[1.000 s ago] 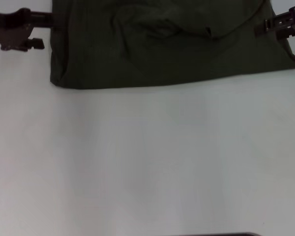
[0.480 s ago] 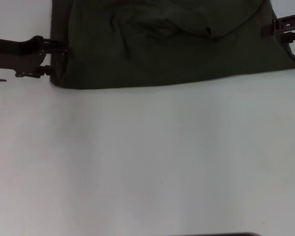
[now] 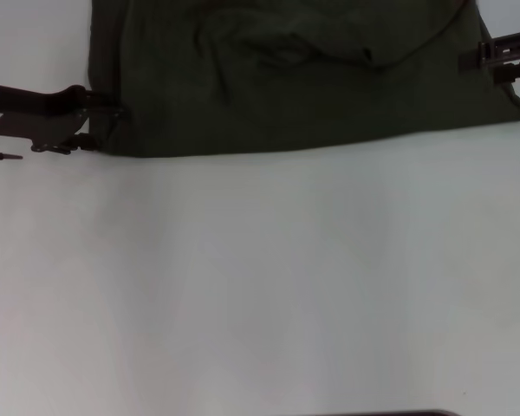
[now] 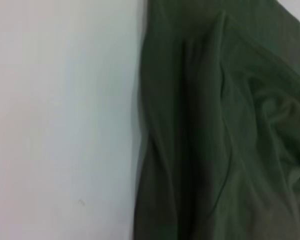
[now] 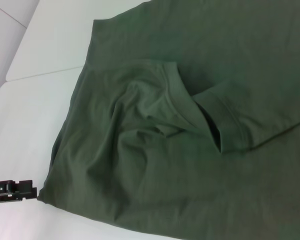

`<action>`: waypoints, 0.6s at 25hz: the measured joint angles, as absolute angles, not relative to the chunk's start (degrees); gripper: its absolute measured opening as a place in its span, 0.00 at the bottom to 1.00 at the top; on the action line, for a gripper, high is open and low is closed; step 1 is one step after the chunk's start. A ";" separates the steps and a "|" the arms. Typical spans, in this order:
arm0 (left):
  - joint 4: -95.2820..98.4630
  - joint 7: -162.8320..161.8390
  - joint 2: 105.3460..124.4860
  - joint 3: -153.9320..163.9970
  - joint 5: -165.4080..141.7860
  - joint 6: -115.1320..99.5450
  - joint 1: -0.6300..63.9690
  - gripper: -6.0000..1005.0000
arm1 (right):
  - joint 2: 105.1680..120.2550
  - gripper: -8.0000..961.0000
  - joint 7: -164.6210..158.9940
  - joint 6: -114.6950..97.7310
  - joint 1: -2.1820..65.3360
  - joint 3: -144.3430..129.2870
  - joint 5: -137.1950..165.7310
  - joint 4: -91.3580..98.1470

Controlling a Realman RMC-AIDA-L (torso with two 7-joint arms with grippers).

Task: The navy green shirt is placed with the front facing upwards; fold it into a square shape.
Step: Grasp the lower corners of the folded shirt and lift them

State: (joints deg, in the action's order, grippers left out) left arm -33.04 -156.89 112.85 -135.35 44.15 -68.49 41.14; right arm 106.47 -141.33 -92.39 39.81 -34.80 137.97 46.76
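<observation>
The navy green shirt [image 3: 303, 87] lies along the far side of the white table, its straight near edge towards me and a sleeve [image 5: 215, 120] folded in over the body. No lettering shows on it. My left gripper [image 3: 107, 127] is at the shirt's near left corner, open, one finger over the cloth and the other just outside the edge. In the right wrist view the left gripper [image 5: 10, 191] shows beside that same corner. The left wrist view holds the shirt's [image 4: 215, 130] wrinkled left edge against the table. My right gripper [image 3: 490, 56] hovers at the shirt's right edge, farther back.
The white table [image 3: 260, 286] stretches bare from the shirt's near edge towards me. A dark strip [image 3: 381, 413] shows at the very bottom of the head view. A seam between table panels [image 5: 45, 74] runs beyond the shirt.
My left gripper has come down at the shirt's near left corner. My right gripper has barely moved. The shirt lies the same.
</observation>
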 joint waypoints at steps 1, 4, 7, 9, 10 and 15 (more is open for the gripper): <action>-32.97 -157.08 112.84 -135.35 44.14 -68.49 41.14 0.82 | 106.45 0.98 -141.33 -92.40 39.75 -34.75 137.97 46.76; -32.96 -157.33 112.85 -135.44 44.13 -68.49 41.11 0.82 | 106.31 0.98 -141.33 -92.45 39.52 -34.30 137.95 46.76; -32.95 -157.34 112.98 -135.44 44.12 -68.20 41.13 0.82 | 106.23 0.98 -141.33 -92.46 39.35 -33.92 137.93 46.76; -32.95 -157.76 113.00 -135.44 44.11 -67.81 41.17 0.82 | 106.18 0.98 -141.33 -92.46 39.30 -33.89 137.91 46.76; -32.94 -158.26 112.90 -135.41 44.06 -67.66 41.17 0.82 | 106.18 0.98 -141.33 -92.47 39.28 -33.87 137.90 46.76; -32.86 -160.35 112.34 -135.53 43.10 -67.80 41.24 0.82 | 106.16 0.98 -141.33 -92.50 39.20 -33.82 137.89 46.76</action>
